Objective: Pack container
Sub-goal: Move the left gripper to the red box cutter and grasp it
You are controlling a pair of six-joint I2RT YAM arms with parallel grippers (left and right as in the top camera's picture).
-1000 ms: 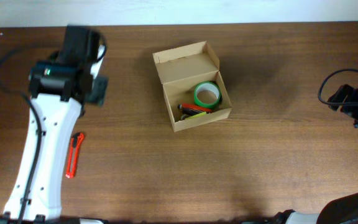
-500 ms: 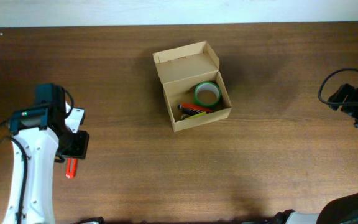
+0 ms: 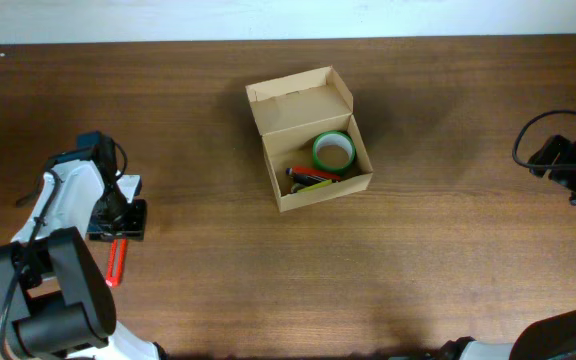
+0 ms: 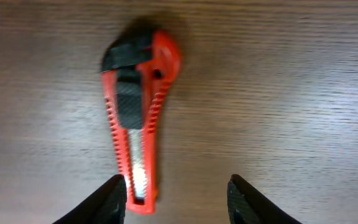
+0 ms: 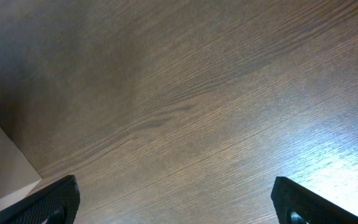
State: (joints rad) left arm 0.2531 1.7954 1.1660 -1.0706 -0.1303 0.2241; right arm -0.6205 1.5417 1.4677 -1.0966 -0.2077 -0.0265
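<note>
Left side of table (image 3: 418, 260): left end effector (image 4: 176, 188) released over red cutter (image 4: 138, 124); right end effector (image 5: 176, 190) spread wide; container (image 3: 303, 108) well apart.

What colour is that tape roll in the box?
The tape roll is green, best seen in the overhead view.

I list one item: red plastic utility knife with black slider (image 4: 138, 118), flat on the brown wood-grain worktop (image 4: 278, 93), black-capped end farthest. My two black fingers (image 4: 107, 202) stand apart at the bottom edge, the knife's near end just beside one.

Top-down overhead, close downward wrists (table (image 3: 418, 260) shared)
</note>
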